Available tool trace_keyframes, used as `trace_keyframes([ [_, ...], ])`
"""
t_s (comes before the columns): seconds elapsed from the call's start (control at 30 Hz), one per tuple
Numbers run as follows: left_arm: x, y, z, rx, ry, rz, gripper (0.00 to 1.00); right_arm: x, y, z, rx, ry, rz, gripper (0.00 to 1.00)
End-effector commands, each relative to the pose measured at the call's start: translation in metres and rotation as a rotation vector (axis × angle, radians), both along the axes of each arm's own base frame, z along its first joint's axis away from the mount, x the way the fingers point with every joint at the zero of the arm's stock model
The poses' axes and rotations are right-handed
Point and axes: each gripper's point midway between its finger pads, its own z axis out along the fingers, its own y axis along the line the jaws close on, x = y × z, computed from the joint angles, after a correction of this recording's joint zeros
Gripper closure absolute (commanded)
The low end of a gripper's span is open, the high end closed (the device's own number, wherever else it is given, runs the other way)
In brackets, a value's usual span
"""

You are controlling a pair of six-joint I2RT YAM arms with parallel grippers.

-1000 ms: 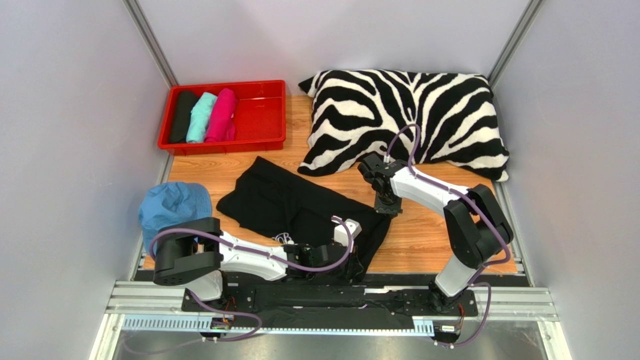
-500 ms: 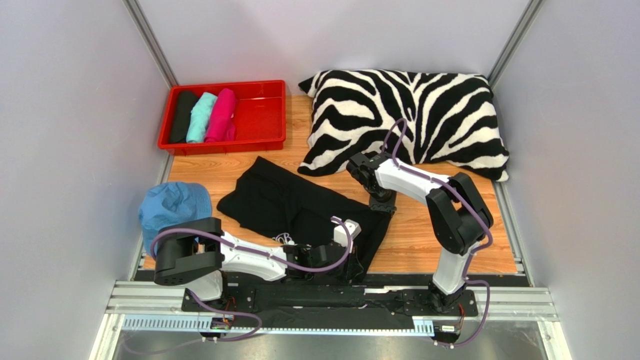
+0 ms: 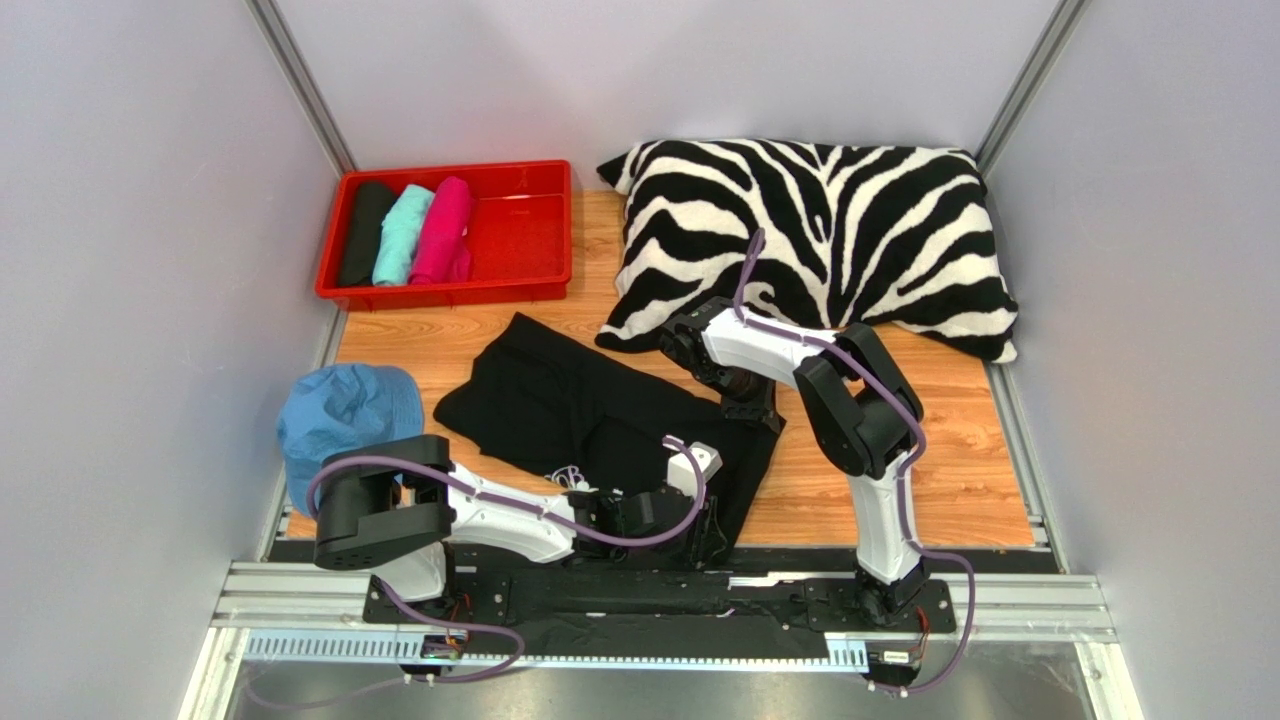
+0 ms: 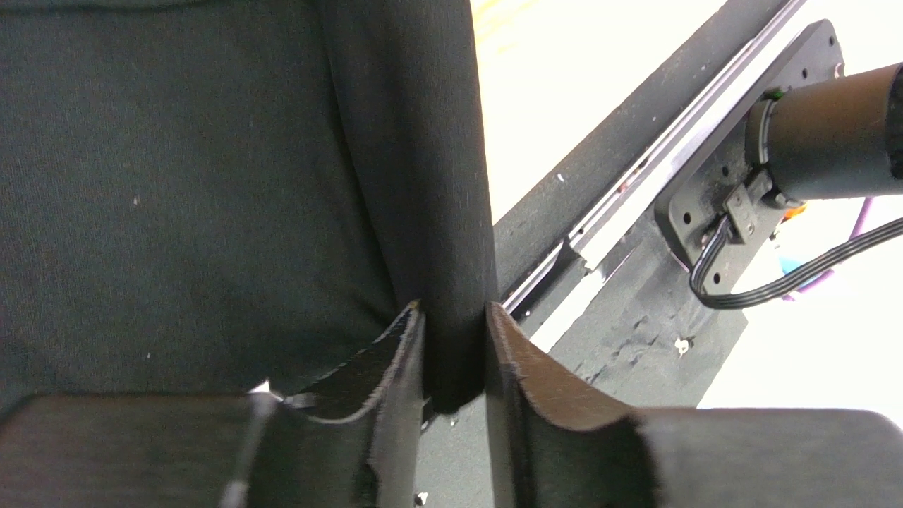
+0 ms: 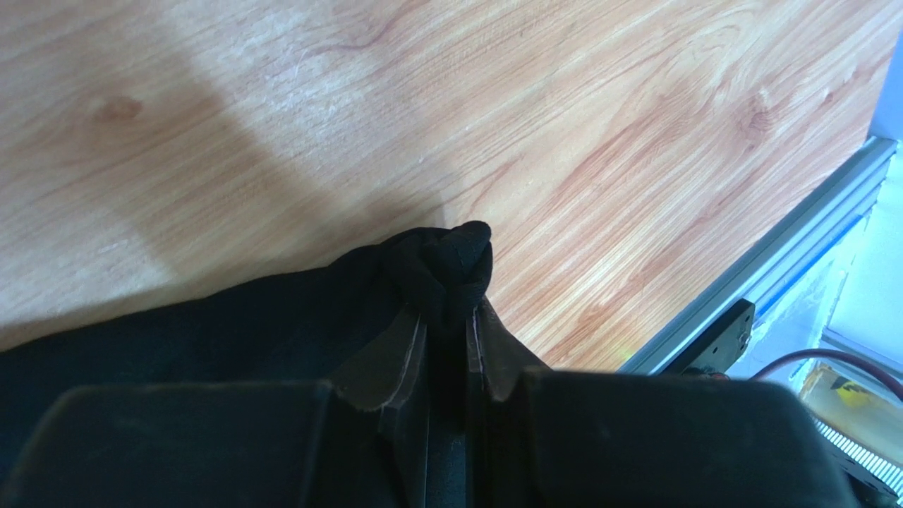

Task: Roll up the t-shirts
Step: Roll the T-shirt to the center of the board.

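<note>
**A:** What does the overhead view show?

**B:** A black t-shirt [image 3: 571,405] with small white print lies spread on the wooden surface [image 3: 902,450], in front of the arms. The left tool [image 3: 694,525] sits low at the shirt's near right corner. The right tool [image 3: 751,408] is at its far right edge. Behind, a red tray [image 3: 526,278] holds a black roll [image 3: 364,230], a teal roll [image 3: 400,233] and a pink roll [image 3: 443,228] side by side. A zebra-striped pillow [image 3: 842,225] lies at the back right and a blue cap [image 3: 343,413] at the near left.

**A:** Has anything just changed?

**B:** Yes. Over the last second the right arm has folded inward, its elbow swinging left, and its tool has drifted a little left along the shirt's edge. The left arm has not moved. The shirt's outline looks almost the same.

**A:** And the left wrist view?

**B:** The left tool [image 4: 456,318] is opening around a thick fold of the black cloth [image 4: 191,180], which runs up between the fingers.

**A:** The right wrist view?

**B:** The right tool [image 5: 447,318] is clamped on a small bunched knob of the same cloth [image 5: 445,259], just above bare wood.

**A:** What does that mean for the task?

**B:** Only the far corner of the right edge looks secured. My guess is that the fold or roll of this fourth shirt is only starting, as the fabric is still flat.
</note>
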Motion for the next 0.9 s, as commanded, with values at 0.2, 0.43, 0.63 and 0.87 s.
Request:
trace_keyframes([
  [0.2, 0.000, 0.002, 0.028, -0.030, -0.059, -0.029, 0.46, 0.014, -0.008, 0.009, -0.094, -0.068, -0.024, 1.00],
  [0.43, 0.026, 0.003, 0.057, -0.054, -0.130, 0.005, 0.43, 0.013, -0.006, 0.007, -0.084, -0.060, -0.018, 1.00],
  [0.63, 0.052, -0.018, 0.066, -0.070, -0.175, -0.028, 0.41, 0.011, -0.006, 0.005, -0.084, -0.050, -0.020, 1.00],
  [0.87, 0.065, -0.046, 0.054, -0.063, -0.166, -0.085, 0.37, 0.008, -0.004, 0.003, -0.077, -0.038, -0.019, 1.00],
])
